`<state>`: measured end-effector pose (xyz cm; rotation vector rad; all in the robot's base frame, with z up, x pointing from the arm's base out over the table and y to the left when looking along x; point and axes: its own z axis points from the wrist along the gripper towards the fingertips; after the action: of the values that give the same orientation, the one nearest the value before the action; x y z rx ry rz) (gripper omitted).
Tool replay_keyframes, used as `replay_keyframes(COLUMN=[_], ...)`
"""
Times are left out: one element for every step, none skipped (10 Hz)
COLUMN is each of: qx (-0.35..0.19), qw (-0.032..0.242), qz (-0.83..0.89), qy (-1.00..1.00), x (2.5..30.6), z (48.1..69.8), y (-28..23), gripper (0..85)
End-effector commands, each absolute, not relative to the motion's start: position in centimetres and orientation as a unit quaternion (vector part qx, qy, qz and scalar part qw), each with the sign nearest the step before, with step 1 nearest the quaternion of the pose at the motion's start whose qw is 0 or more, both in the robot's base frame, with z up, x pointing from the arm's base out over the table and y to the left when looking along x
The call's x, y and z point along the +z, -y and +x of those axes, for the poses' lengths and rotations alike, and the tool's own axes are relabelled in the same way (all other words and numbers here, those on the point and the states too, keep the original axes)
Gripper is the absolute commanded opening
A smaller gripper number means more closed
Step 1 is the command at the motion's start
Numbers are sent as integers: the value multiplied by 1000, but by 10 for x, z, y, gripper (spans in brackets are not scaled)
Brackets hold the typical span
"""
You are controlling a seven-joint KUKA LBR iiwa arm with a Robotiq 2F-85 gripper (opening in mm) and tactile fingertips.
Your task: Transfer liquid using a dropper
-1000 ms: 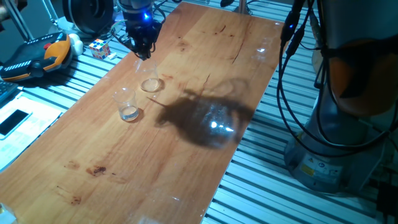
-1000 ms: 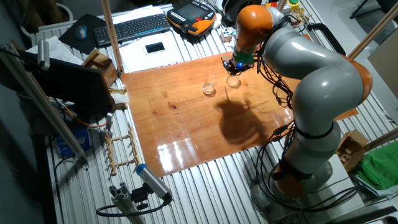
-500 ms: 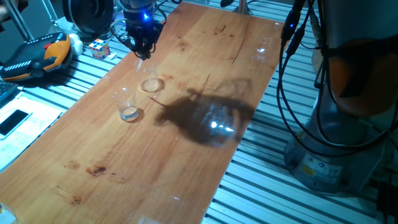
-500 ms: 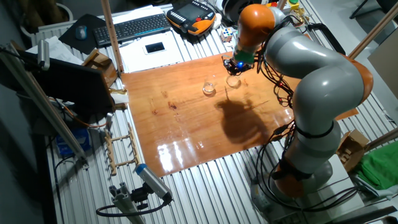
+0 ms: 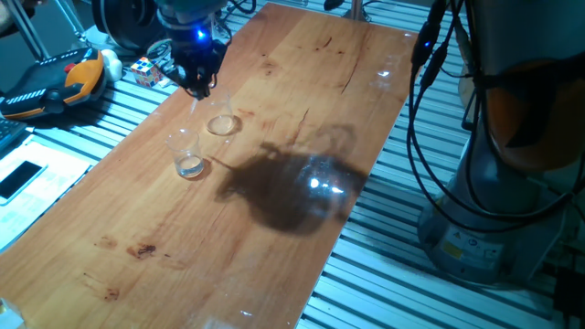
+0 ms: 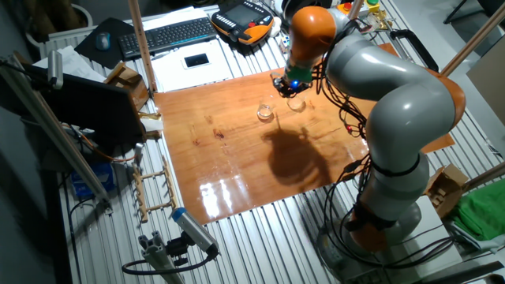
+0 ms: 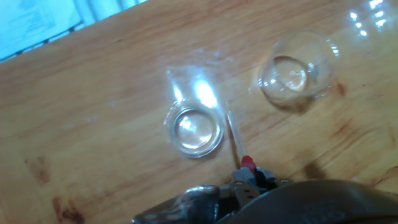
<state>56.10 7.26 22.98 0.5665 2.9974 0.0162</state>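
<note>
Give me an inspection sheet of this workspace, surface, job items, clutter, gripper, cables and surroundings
Surface: wooden tabletop, glossy, with glare patches and the arm's shadow.
Job's things: thin clear dropper with a red end held in the gripper; clear glass cup beside its tip; clear glass tumbler apart from the cup; liquid not discernible.
Clutter: nothing seen on the wood.
Gripper: two-finger gripper above the cup, shut on the dropper.
Cables: black bundle hanging by the robot base.
Surroundings: orange-and-black handheld controller, black keyboard.

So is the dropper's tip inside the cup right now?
No. In the hand view the dropper hangs beside the cup, its tip outside the rim.
</note>
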Motion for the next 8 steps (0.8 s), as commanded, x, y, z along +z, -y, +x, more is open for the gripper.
replay_keyframes(qx=[10,14,17,20,22,23,23,21], qw=[42,39,37,38,38,35,31,30], qz=[186,186,186,188,189,191,195,197], qy=[-982,-982,-982,-981,-981,-981,-980,-980], x=[229,227,224,221,218,216,211,204], z=[560,559,559,557,557,557,558,559], y=[-77,-82,-86,-90,-93,-95,-98,-101], gripper=[10,10,10,10,10,10,10,10])
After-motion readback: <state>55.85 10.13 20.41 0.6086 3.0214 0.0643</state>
